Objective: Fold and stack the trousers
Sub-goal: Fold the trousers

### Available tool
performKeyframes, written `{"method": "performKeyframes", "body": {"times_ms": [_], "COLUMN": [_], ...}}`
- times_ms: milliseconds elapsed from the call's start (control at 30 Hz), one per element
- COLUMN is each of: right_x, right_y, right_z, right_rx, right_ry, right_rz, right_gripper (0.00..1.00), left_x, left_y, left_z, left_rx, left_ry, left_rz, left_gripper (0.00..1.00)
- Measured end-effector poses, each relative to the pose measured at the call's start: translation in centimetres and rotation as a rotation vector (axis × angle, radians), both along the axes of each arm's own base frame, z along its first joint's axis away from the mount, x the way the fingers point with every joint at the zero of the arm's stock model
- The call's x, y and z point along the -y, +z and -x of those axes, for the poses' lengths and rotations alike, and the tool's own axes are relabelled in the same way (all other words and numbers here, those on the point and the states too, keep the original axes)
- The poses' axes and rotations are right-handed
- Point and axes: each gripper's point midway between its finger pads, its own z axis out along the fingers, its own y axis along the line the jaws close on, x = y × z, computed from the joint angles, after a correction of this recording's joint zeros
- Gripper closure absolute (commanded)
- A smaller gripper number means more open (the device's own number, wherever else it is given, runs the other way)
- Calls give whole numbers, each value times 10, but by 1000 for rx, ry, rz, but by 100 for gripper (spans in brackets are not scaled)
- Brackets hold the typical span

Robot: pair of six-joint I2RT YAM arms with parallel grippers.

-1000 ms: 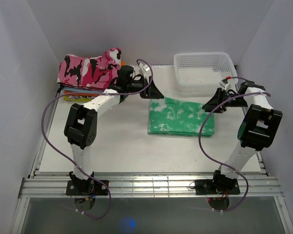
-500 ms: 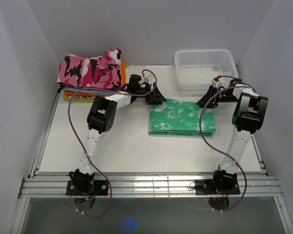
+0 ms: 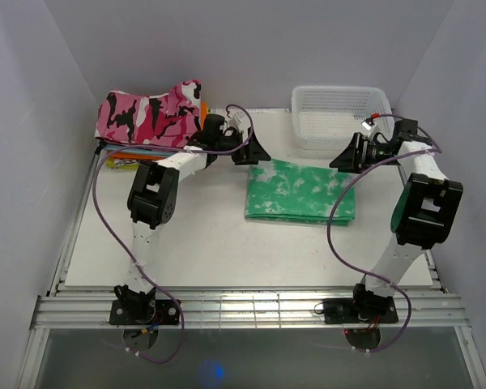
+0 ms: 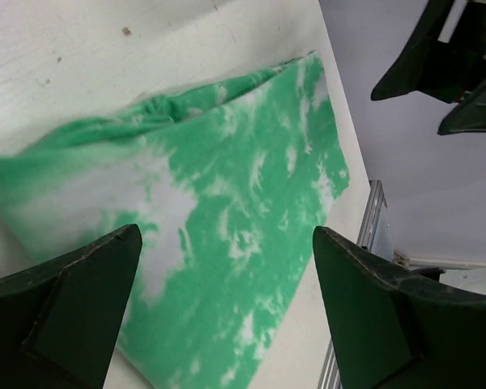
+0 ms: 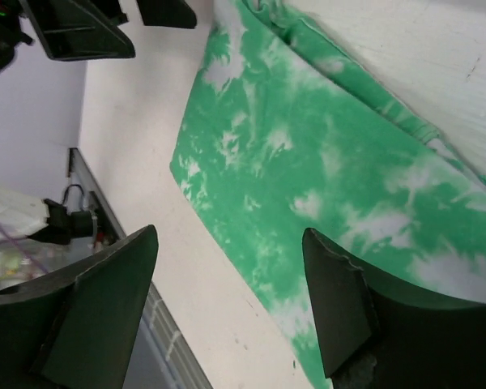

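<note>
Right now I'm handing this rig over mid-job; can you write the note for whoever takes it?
Left gripper: open, holding nothing, at the trousers' far left corner.
Right gripper: open, holding nothing, at the far right corner.
Trousers: folded into a flat rectangle on the table, right of centre, with nothing gripping them.
Done: the folding, by the look of it.
Left: stacking. The likely spot is the pile of clothes at the far left corner, so expect a regrasp and a carry to the left.
</note>
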Motion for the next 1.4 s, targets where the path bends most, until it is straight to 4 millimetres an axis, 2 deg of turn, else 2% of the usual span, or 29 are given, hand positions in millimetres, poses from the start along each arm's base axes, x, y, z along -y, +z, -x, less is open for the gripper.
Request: {"method": "performKeyframes", "body": {"times_ms": [33, 133, 200, 300, 367, 433, 533, 600, 667, 767, 900, 1033, 1233, 1367, 1400], "right_x": [0, -1, 1, 7, 15, 25, 40, 51, 66, 84, 88, 85, 74, 70, 70], "right_y": [12, 43, 45, 20, -5, -27, -41, -45, -45, -43, -41, -43, -63, -71, -71], "right_z": [6, 32, 50, 79, 101, 119, 132, 137, 138, 139, 139, 140, 153, 155, 154], "right_rx": [24, 102, 110, 24, -82, -189, -277, -321, -353, -370, -377, -393, -495, -545, -549], "right_ry": [-8, -41, -73, -129, -174, -229, -309, -368, -443, -526, -550, -554, -582, -603, -607], "right_rz": [18, 94, 151, 216, 247, 267, 261, 237, 206, 172, 149, 129, 75, 43, 37], "right_gripper": [7, 2, 2, 2, 2, 2, 2, 2, 2, 2, 2, 2, 2, 2, 2], "left_x": [-5, -23, -31, -23, -1, 30, 73, 92, 104, 110, 117, 135, 162, 169, 170], "left_y": [10, 42, 66, 92, 98, 91, 64, 44, 23, -3, -28, -40, -58, -58, -58], "left_z": [7, 34, 48, 64, 83, 110, 156, 182, 194, 191, 184, 189, 196, 192, 190], "left_rx": [10, 54, 133, 326, 482, 632, 818, 912, 982, 1060, 1164, 1245, 1309, 1350, 1363], "left_ry": [11, 33, 30, -19, -96, -205, -382, -485, -548, -579, -591, -603, -628, -620, -615], "left_rz": [-10, -39, -71, -141, -205, -268, -338, -364, -392, -443, -501, -508, -496, -493, -490], "left_gripper": [2, 2, 2, 2, 3, 4, 6, 8, 9, 11, 12, 14, 19, 23, 28]}}
